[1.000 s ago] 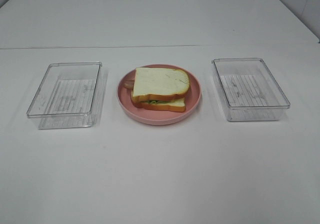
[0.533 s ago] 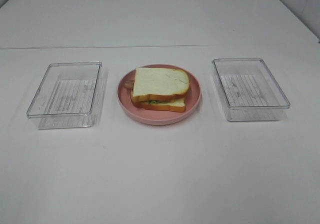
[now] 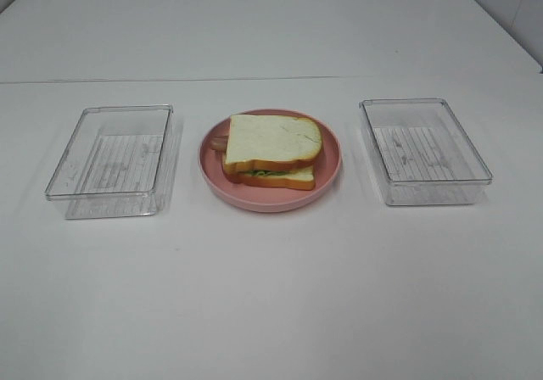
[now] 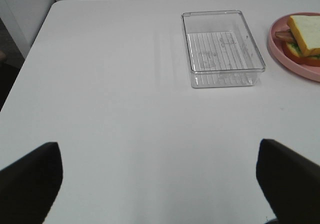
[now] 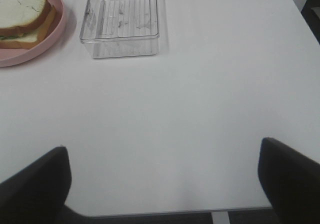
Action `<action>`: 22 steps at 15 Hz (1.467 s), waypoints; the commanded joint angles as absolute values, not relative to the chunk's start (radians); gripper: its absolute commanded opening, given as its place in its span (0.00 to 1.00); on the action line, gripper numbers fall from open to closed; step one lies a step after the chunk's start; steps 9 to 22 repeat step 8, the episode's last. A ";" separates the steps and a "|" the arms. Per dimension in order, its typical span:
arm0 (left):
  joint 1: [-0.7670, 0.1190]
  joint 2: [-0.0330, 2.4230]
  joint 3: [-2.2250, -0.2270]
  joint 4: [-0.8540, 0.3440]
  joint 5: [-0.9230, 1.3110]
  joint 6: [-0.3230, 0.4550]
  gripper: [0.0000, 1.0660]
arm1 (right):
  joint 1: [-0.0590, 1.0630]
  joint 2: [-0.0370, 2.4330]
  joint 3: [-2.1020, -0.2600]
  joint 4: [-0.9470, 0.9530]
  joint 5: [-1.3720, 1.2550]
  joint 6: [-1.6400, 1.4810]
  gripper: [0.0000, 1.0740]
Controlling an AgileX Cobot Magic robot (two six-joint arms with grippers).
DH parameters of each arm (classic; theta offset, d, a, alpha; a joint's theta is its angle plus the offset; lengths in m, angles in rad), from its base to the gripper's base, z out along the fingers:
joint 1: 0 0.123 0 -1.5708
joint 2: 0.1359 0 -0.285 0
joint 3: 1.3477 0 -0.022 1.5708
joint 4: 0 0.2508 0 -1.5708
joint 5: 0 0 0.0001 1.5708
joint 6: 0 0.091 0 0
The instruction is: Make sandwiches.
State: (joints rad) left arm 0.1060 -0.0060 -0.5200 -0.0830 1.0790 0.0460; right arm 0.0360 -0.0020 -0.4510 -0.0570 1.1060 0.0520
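Note:
One stacked sandwich [image 3: 271,151] of white bread with orange-brown crust rests on the round pink plate [image 3: 329,172] at the table's middle; green lettuce shows at its front edge and a brown strip pokes out at its left. The left wrist view catches the sandwich [image 4: 304,38] at its edge, and the right wrist view shows the sandwich [image 5: 22,18] too. My left gripper [image 4: 160,184] is open over bare table, well short of the left tray. My right gripper [image 5: 162,184] is open as well, near the table's front edge. Neither arm appears in the exterior high view.
Two clear plastic trays flank the plate, both empty: the left tray [image 3: 112,159] [image 4: 222,49] and the right tray [image 3: 424,149] [image 5: 121,20]. The white table's left edge [image 4: 30,59] and front edge [image 5: 165,211] lie close to the grippers.

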 commanded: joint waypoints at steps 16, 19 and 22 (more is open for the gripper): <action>0.107 -0.009 -0.518 -0.085 1.075 0.039 0.92 | 0.035 -0.035 -0.450 -0.015 1.100 0.052 0.89; 0.107 -0.009 -0.518 -0.085 1.075 0.039 0.92 | 0.035 -0.035 -0.450 -0.015 1.100 0.052 0.89; 0.107 -0.009 -0.518 -0.085 1.075 0.039 0.92 | 0.035 -0.035 -0.450 -0.015 1.100 0.052 0.89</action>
